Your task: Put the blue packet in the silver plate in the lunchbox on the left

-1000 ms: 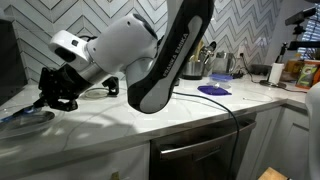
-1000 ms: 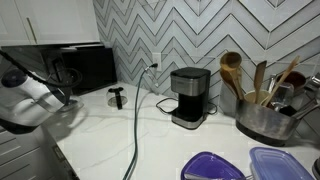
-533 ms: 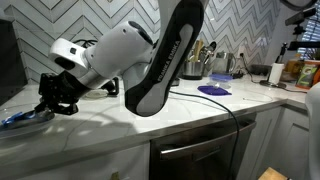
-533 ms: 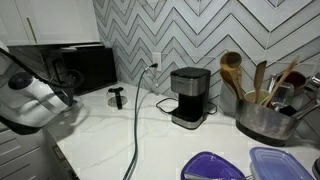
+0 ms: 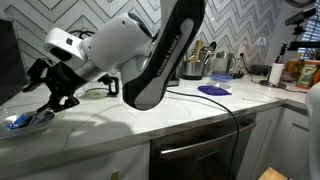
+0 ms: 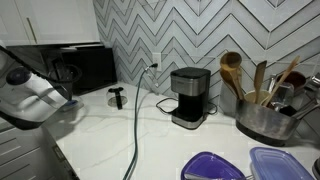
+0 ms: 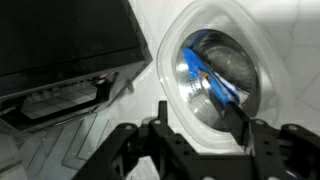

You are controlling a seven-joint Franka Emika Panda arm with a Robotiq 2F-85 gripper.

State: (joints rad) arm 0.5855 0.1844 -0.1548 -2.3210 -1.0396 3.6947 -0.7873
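Observation:
In the wrist view the blue packet (image 7: 210,78) lies slanted in the silver plate (image 7: 240,62), which sits inside the clear lunchbox (image 7: 165,92). My gripper (image 7: 195,112) is open just above the box's near rim. Its right finger (image 7: 238,120) is close to the packet's lower end, and nothing is held between the fingers. In an exterior view the gripper (image 5: 42,92) hangs over the counter's left end, a little above the blue packet (image 5: 18,121) in the dish. In the other exterior view the arm's white wrist (image 6: 28,92) and black gripper show.
A black microwave (image 7: 60,40) (image 6: 82,68) stands right behind the lunchbox. Further along the counter are a coffee maker (image 6: 188,96), a pot of wooden utensils (image 6: 262,112) and a blue-purple lid (image 5: 213,89). A dark teal cable (image 6: 137,125) crosses the counter. The counter's front edge is close.
The jaws went from shut to open and the gripper stayed about where it was over the plate. The blue packet stays in the plate.

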